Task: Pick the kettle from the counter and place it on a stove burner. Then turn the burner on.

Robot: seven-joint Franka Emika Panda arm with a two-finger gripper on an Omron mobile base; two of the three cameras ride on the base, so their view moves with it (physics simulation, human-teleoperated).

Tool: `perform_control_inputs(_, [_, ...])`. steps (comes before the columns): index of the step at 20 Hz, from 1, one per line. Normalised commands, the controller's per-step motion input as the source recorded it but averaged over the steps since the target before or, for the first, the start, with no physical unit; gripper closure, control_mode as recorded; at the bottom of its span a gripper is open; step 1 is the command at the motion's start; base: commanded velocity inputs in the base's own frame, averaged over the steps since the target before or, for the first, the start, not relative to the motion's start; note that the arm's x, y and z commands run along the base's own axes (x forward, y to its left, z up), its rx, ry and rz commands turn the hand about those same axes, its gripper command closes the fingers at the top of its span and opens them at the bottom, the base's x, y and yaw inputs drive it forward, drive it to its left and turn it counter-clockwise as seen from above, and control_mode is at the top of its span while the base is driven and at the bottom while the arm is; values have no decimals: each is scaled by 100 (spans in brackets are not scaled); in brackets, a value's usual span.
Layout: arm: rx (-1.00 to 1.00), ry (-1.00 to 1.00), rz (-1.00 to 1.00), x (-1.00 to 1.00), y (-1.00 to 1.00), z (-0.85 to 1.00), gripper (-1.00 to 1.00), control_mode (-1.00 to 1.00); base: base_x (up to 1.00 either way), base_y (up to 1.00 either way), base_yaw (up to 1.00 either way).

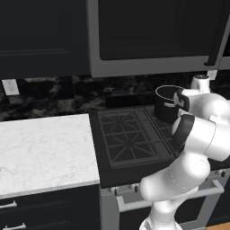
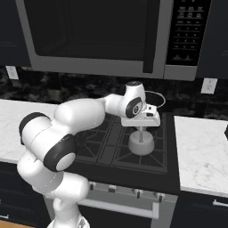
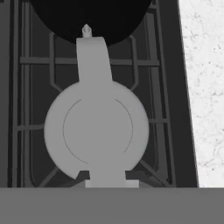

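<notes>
The silver-grey kettle (image 2: pixel 141 143) stands low over the front right stove burner (image 2: pixel 124 156) of the black cooktop; I cannot tell whether it rests on the grate. My gripper (image 2: pixel 141 132) points straight down from above and is shut on the top of the kettle's handle. In the hand view the kettle (image 3: pixel 96 131) lies directly below, round, with its spout toward the black pot (image 3: pixel 87 17). Black grate bars (image 3: pixel 26 127) run under it. The white marble counter (image 3: pixel 203 87) lies right of the stove.
A tall black pot (image 1: pixel 167 104) stands on the back right burner, close behind the kettle. The left burners (image 1: pixel 128 134) are bare. Counter (image 1: pixel 45 143) stretches left of the stove. Knobs (image 2: pixel 138 193) line the stove front. A microwave (image 2: pixel 98 35) hangs overhead.
</notes>
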Motion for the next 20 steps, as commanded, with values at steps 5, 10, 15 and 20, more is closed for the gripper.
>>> perform_control_inputs(5, [3, 0, 0, 0, 0, -15, 100, -100, 0, 0, 0])
perform_control_inputs(10, [2, 0, 0, 0, 0, -3, -100, -100, 0, 0, 0])
perform_control_inputs(15, [0, 0, 0, -2, 0, 0, -100, -100, 0, 0, 0])
perform_control_inputs(20, [0, -3, 0, -14, 0, 20, -100, -100, 0, 0, 0])
